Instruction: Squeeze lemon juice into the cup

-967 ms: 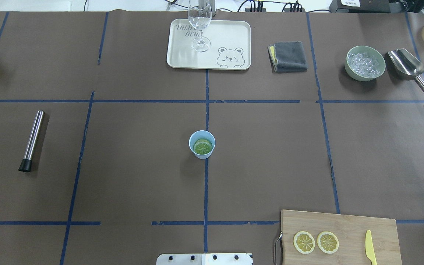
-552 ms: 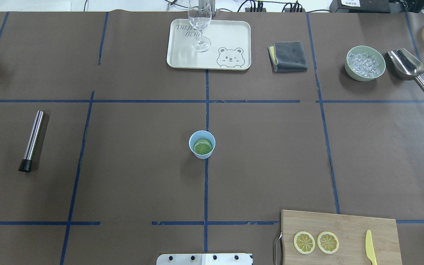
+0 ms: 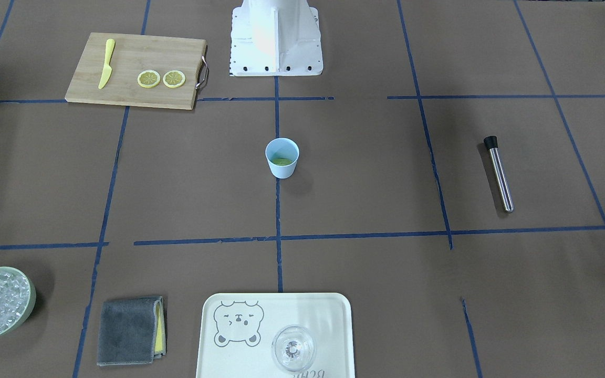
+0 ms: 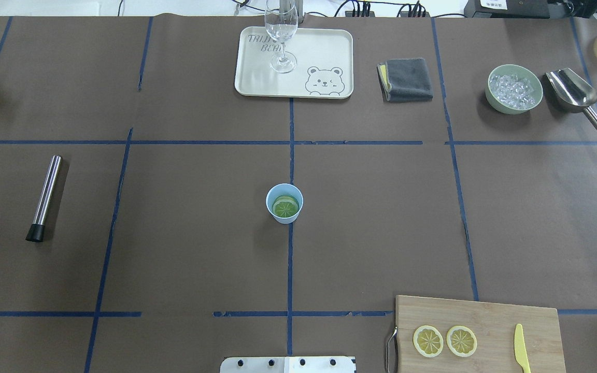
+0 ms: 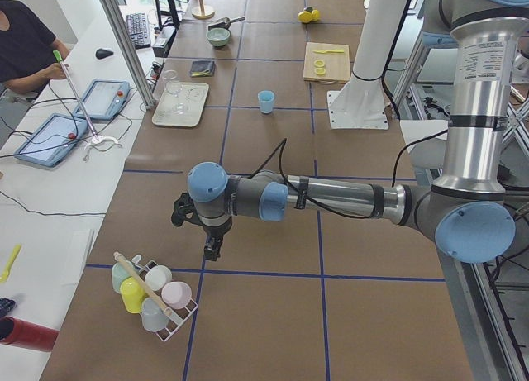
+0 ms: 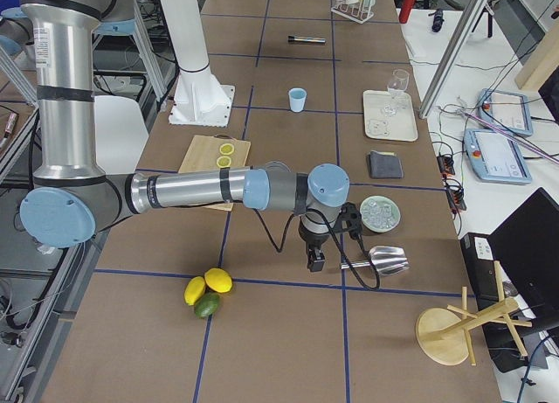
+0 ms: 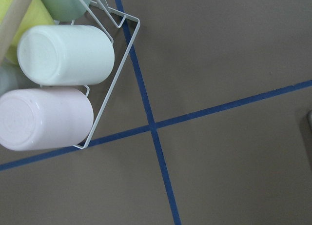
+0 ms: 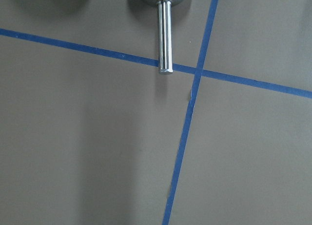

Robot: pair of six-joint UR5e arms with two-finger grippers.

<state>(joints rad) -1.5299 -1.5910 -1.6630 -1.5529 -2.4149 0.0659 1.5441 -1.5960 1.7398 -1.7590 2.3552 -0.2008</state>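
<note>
Though we couldn't tell if left gripper (image 5: 212,252) or right gripper (image 6: 312,264) was clenched, the lemon (image 4: 428,341), four o'clock of the cup (image 4: 284,219), likely needed edgewise pinching.

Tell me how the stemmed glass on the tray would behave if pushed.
The glass probably tips easily: it has a tall bowl on a thin stem over a small foot. It looks clear and thin, so it is likely fragile. On the smooth tray, its foot may slide before toppling.
</note>
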